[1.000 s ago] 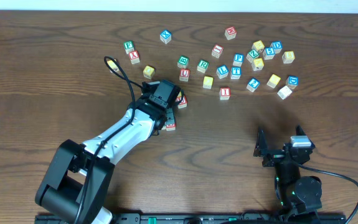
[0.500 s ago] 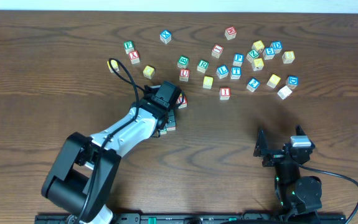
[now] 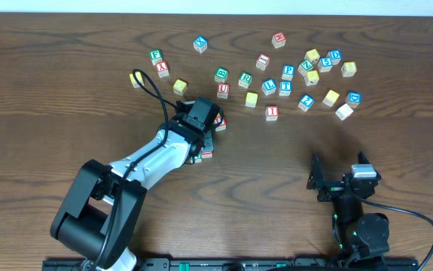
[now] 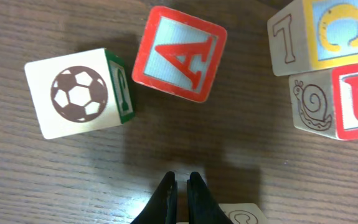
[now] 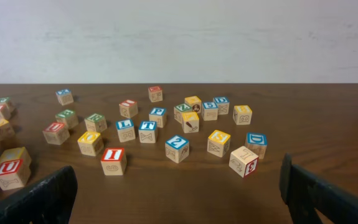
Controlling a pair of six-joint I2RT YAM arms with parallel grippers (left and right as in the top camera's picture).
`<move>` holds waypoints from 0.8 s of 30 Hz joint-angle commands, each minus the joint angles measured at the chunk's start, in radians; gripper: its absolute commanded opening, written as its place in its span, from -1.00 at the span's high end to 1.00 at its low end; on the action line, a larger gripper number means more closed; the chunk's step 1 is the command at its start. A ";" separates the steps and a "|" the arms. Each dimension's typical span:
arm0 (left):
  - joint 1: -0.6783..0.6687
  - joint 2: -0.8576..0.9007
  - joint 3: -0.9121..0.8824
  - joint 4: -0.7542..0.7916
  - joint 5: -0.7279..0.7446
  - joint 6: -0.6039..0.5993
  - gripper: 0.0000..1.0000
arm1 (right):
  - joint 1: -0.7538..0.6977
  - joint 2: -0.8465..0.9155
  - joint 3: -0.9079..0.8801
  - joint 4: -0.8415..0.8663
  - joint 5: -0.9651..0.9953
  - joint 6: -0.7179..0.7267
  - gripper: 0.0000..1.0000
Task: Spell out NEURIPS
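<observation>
Brown counter (image 3: 276, 165) carries your letter blocks (image 3: 285, 88) scattered along its far side; your left jaws are pressed together near the U block (image 4: 356, 99), right jaws spread wide.

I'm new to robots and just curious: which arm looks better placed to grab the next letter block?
Left. The left gripper, fingers closed, sits among the blocks with the red U block close beside it. The right gripper is parked open near the table's front edge, well away from the blocks.
</observation>
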 commanded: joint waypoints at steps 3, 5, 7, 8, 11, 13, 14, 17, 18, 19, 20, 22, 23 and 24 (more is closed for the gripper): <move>0.000 0.007 0.021 -0.010 -0.105 0.014 0.85 | -0.007 -0.002 -0.001 -0.004 0.006 0.013 -0.99; 0.000 -0.001 0.037 -0.029 -0.135 0.014 0.85 | -0.007 -0.002 -0.001 -0.004 0.006 0.013 -0.99; 0.000 -0.015 0.056 -0.062 -0.165 0.014 0.85 | -0.007 -0.002 -0.001 -0.004 0.006 0.013 -0.99; 0.000 -0.021 0.061 -0.074 -0.169 0.014 0.85 | -0.007 -0.002 -0.001 -0.004 0.006 0.013 -0.98; 0.000 -0.041 0.066 -0.116 -0.169 -0.014 0.85 | -0.007 -0.002 -0.001 -0.004 0.006 0.013 -0.99; 0.000 -0.056 0.066 -0.155 -0.169 -0.045 0.85 | -0.007 -0.002 -0.001 -0.004 0.006 0.013 -0.99; 0.000 -0.066 0.066 -0.183 -0.169 -0.064 0.85 | -0.007 -0.002 -0.001 -0.004 0.006 0.013 -0.99; 0.000 -0.089 0.066 -0.279 -0.164 -0.124 0.85 | -0.007 -0.002 -0.001 -0.004 0.006 0.013 -0.99; 0.000 -0.098 0.066 -0.317 -0.150 -0.139 0.85 | -0.007 -0.002 -0.001 -0.004 0.006 0.013 -0.99; 0.000 -0.105 0.066 -0.364 -0.113 -0.144 0.85 | -0.007 -0.002 -0.001 -0.004 0.006 0.013 -0.99; 0.000 -0.107 0.066 -0.388 -0.080 -0.144 0.85 | -0.007 -0.002 -0.001 -0.004 0.006 0.013 -0.99; 0.000 -0.107 0.066 -0.428 0.013 -0.130 0.85 | -0.007 -0.002 -0.001 -0.004 0.006 0.013 -0.99; -0.001 -0.107 0.066 -0.444 0.067 -0.112 0.85 | -0.007 -0.002 -0.001 -0.004 0.006 0.013 -0.98; -0.002 -0.107 0.066 -0.454 0.119 -0.092 0.85 | -0.007 -0.002 -0.001 -0.004 0.006 0.013 -0.99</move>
